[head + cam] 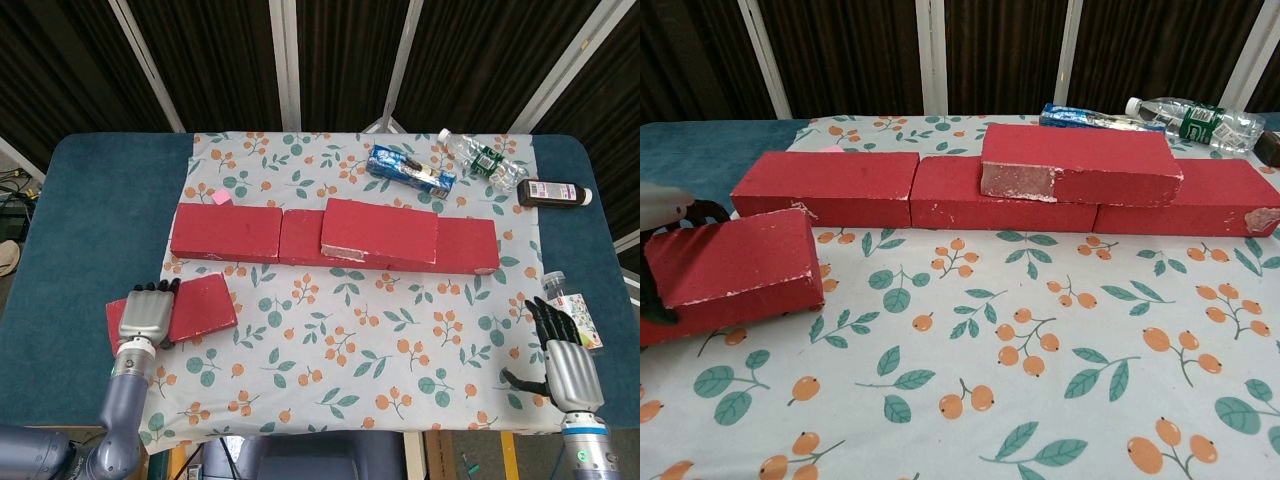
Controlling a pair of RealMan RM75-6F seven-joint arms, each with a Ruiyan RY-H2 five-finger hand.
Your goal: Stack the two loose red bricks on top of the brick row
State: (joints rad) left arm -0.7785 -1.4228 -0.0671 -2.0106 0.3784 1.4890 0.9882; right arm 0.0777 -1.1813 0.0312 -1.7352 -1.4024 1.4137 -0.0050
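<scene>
At the lower left of the head view, the robot's left hand (146,314) lies palm down over the left end of a loose red rectangular brick (203,307), its dark fingers curled over the far edge and gripping it; in the chest view only a sliver of that hand (662,203) shows at the left edge, and the same brick (730,268) sits tilted, its left end raised off the cloth. The brick is just in front of the left end of the brick row (330,238), a line of red bricks running across the middle of the frame, and apart from it. On the row, right of centre, a second red brick with a chipped pale edge (379,233) already lies stacked flat. Everything rests on a white tablecloth printed with oranges and green leaves (350,350), spread over a dark teal table (90,200). At the lower right of the head view, the right hand (560,352) is held upright in the air near the table's front edge with its fingers spread and holding nothing, just beside a small clear bottle with a printed label (572,305). Along the upper right lie a blue foil packet (410,170), a clear plastic bottle with a green label (482,158) on its side, and a dark brown bottle with a white cap (553,193). A small pink cube (218,199) sits behind the row's left end
</scene>
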